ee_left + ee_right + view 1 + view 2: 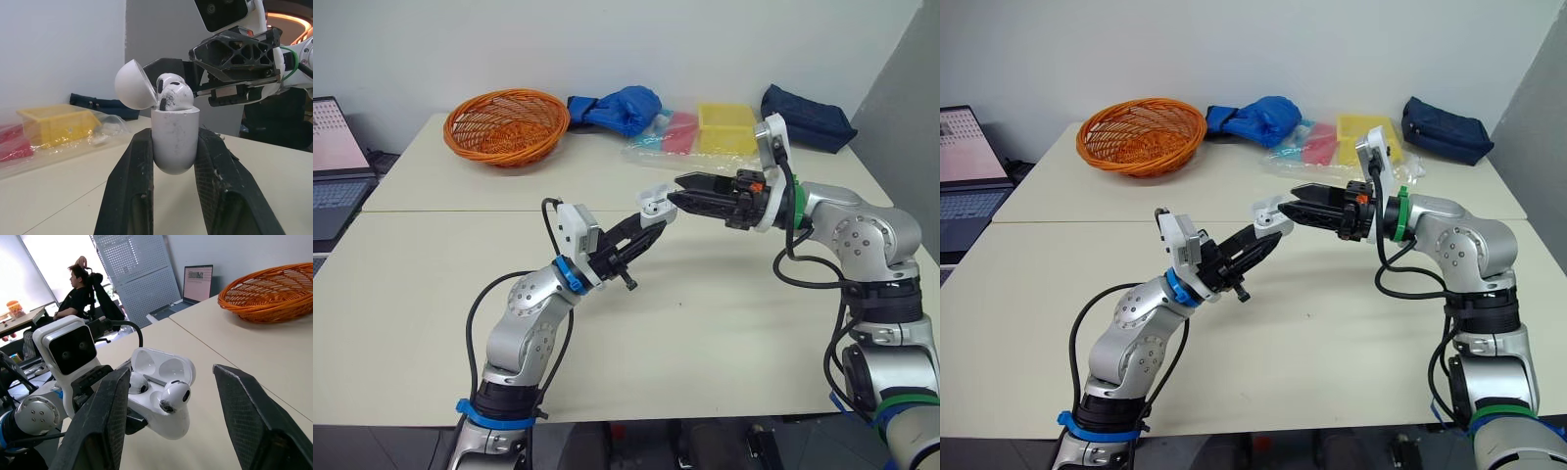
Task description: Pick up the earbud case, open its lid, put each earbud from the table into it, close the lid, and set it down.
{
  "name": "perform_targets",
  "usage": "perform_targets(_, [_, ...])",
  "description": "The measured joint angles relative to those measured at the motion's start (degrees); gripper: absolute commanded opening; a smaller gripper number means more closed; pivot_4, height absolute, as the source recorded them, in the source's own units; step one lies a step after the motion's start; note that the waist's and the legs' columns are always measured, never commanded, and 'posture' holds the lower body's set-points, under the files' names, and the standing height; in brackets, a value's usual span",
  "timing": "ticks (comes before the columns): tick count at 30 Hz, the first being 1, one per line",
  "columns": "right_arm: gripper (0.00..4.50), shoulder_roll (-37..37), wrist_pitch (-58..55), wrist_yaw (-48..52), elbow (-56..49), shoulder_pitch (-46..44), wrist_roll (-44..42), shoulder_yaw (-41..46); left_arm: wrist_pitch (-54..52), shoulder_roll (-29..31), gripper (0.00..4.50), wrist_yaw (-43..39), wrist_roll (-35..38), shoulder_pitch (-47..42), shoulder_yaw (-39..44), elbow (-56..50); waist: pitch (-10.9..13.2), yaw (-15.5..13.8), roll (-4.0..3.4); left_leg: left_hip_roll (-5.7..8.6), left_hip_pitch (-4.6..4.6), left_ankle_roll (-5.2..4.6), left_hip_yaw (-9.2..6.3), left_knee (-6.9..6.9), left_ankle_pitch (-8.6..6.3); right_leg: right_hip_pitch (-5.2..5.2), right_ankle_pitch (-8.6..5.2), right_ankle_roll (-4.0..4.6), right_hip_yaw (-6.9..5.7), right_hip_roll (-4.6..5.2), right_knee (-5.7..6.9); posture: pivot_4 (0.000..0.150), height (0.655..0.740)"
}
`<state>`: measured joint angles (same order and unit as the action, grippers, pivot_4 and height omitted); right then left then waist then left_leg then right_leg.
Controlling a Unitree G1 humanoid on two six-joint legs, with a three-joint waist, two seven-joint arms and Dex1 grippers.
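Note:
The white earbud case (653, 204) is held above the table's middle, upright, with my left gripper (649, 221) shut on its body. Its lid (135, 84) stands open, hinged back. Two white earbuds (172, 93) sit in the case; one earbud (174, 394) stands higher out of its slot than the other earbud (136, 383). My right gripper (675, 191) is open, its fingertips right at the top of the case from the right side. In the right wrist view the two black fingers (103, 417) spread wide on either side of the case (164, 418).
An orange wicker basket (506, 122) stands at the back left, a blue cloth (622, 106) beside it. A plastic bag with a yellow box (724, 127) and a dark navy pouch (808, 117) lie at the back right. A laptop (333, 147) sits left. A seated person (78, 289) shows far off.

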<state>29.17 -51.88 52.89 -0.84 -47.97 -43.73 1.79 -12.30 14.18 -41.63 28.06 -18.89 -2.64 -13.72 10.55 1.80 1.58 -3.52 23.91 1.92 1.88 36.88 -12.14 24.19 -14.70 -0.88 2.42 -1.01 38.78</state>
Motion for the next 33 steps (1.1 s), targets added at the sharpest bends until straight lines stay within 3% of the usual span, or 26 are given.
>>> perform_targets(15, [2.77, 1.03, 0.72, 1.24, -0.07, 1.48, 2.13, -0.92, 0.06, -0.03, 0.78, -0.22, -0.04, -0.03, 0.00, 0.00, 0.00, 0.02, 0.00, 0.00, 0.00, 0.00, 0.00, 0.00, 0.00, 0.00, 0.00, 0.00, 0.00, 0.00, 0.00, 0.150, 0.7400])
perform_targets(18, [2.23, 0.99, 0.73, 1.25, -0.06, 1.47, 2.13, -0.92, 0.11, -0.02, 0.78, -0.28, -0.06, -0.14, -0.01, 0.00, 0.00, 0.01, 0.00, 0.00, 0.00, 0.00, 0.00, 0.00, 0.00, 0.00, 0.00, 0.00, 0.00, 0.00, -0.01, 0.150, 0.7400])
perform_targets(24, [0.03, 0.99, 0.75, 1.26, -0.05, 1.45, 2.11, -0.90, 0.12, 0.02, 0.78, -0.17, -0.13, -0.11, 0.04, 0.01, 0.00, 0.02, 0.00, 0.00, 0.00, 0.00, 0.00, 0.00, 0.00, 0.00, 0.00, 0.00, 0.00, 0.00, -0.01, 0.150, 0.7400])
perform_targets(33, [0.01, 0.97, 0.77, 1.18, -0.05, 1.38, 2.10, -0.89, 0.46, -0.01, 0.78, -0.11, -0.69, -0.08, -0.43, 0.01, 0.00, 0.02, 0.00, 0.00, 0.00, 0.00, -0.01, 0.00, 0.00, 0.00, 0.00, 0.00, 0.00, 0.00, -0.01, 0.150, 0.7400])
